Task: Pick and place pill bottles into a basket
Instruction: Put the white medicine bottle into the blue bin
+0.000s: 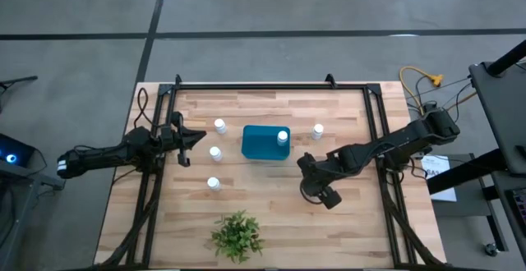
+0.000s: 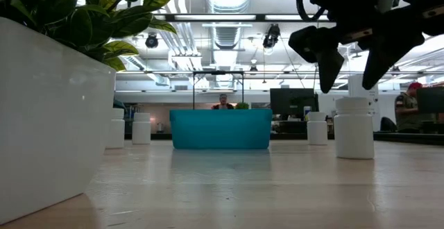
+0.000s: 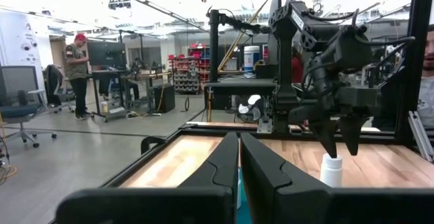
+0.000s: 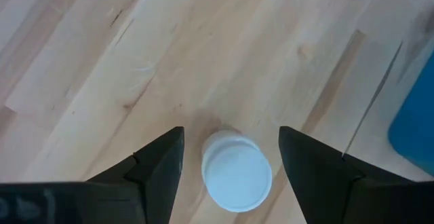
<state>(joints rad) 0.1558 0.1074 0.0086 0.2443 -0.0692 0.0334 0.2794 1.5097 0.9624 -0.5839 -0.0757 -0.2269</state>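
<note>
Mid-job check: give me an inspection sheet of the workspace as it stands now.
Surface: wooden table, bare boards between items.
Job's things: teal basket at centre, one pill bottle inside; three bottles to its left, one to its right, one under the right gripper.
Clutter: potted plant at the near edge.
Grippers: right gripper open, directly above that bottle, fingers either side; left gripper shut, waiting at the left edge.
Cables: yellow and dark leads off the table's right.
Surroundings: workshop, person in red cap standing far off.
</note>
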